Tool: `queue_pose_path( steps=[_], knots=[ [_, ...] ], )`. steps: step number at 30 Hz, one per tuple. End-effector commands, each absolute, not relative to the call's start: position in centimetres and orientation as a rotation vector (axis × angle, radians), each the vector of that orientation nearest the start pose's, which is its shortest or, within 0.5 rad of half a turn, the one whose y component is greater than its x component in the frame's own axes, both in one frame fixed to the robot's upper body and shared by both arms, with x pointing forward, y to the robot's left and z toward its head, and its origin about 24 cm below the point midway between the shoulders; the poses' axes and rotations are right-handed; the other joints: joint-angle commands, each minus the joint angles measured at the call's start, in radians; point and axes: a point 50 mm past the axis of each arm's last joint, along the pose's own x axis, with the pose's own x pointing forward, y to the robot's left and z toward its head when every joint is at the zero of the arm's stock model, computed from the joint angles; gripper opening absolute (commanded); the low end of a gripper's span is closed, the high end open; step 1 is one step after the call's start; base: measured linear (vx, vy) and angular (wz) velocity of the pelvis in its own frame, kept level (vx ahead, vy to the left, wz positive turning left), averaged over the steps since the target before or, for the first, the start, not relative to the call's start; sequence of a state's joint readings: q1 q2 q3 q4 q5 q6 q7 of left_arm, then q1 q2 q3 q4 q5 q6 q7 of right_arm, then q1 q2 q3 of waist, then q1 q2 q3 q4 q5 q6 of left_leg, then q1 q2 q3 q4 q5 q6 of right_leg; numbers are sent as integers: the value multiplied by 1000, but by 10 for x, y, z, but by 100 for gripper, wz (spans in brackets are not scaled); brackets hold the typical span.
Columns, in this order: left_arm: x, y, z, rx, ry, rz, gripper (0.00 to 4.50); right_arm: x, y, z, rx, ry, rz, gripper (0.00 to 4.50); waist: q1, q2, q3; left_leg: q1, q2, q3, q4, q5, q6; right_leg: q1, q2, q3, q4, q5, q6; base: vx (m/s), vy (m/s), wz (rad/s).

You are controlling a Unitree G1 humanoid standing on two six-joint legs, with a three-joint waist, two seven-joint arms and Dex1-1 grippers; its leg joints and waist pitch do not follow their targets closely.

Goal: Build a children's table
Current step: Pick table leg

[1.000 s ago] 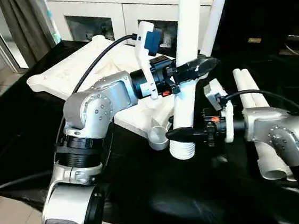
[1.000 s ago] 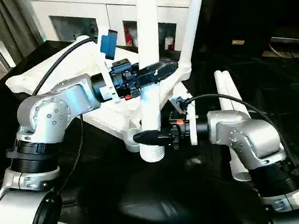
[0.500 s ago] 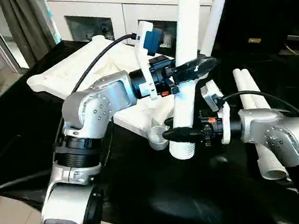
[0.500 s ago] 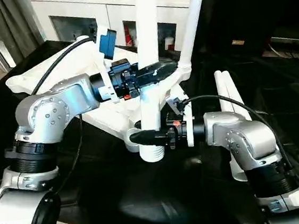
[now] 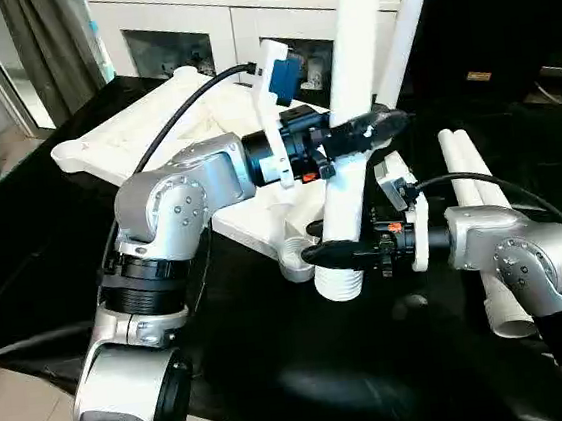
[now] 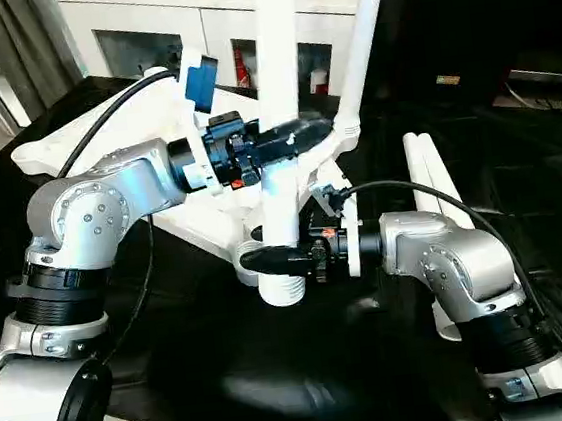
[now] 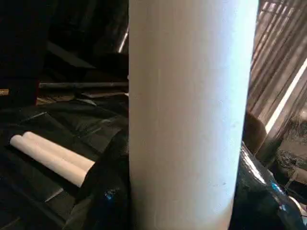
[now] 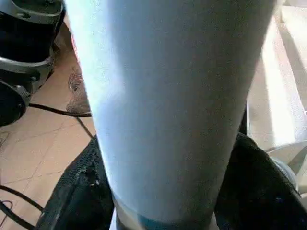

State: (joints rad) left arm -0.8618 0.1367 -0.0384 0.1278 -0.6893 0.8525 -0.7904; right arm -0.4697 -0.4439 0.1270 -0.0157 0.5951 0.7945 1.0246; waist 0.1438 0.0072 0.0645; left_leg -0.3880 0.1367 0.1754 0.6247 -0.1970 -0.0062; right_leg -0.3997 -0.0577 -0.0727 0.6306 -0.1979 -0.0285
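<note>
Both tools (image 5: pixel 353 132) (image 5: pixel 338 254) clamp the upright leg (image 5: pixel 344 164), threaded end down.

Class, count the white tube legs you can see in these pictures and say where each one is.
4. One leg stands upright, held by both tools. One rises behind it, at the tabletop. Two lie side by side on the black sheet, at the right.

Silver jointed forearms (image 5: pixel 184 196), black tool fingers (image 5: pixel 331 253), black cables, white wrist camera mounts (image 5: pixel 274 96)
</note>
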Motion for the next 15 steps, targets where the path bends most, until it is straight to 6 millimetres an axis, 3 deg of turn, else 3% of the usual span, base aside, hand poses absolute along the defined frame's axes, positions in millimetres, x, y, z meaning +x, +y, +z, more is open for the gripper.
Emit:
queue_pose_path(
  steps=[1, 11, 15],
  knots=[
    [313, 38, 219, -329, 92, -1435, 182, 287, -132, 125, 213, 344, 1277, 294, 1, -9, -81, 17, 95, -39, -62, -41, 56, 61, -114, 62, -71, -104, -222, 0, 0, 0],
    [314, 37, 218, -326, 92, -1437, 182, 284, -134, 125, 205, 354, 1289, 294, 0, -11, -81, 16, 95, -39, -62, -37, 58, 62, -113, 62, -70, -102, -221, 0, 0, 0],
    [312, 36, 219, -327, 88, -1445, 182, 284, -134, 125, 213, 363, 1290, 259, 1, -11, -81, 16, 95, -39, -62, -37, 60, 62, -114, 62, -70, -103, -222, 0, 0, 0]
  ],
)
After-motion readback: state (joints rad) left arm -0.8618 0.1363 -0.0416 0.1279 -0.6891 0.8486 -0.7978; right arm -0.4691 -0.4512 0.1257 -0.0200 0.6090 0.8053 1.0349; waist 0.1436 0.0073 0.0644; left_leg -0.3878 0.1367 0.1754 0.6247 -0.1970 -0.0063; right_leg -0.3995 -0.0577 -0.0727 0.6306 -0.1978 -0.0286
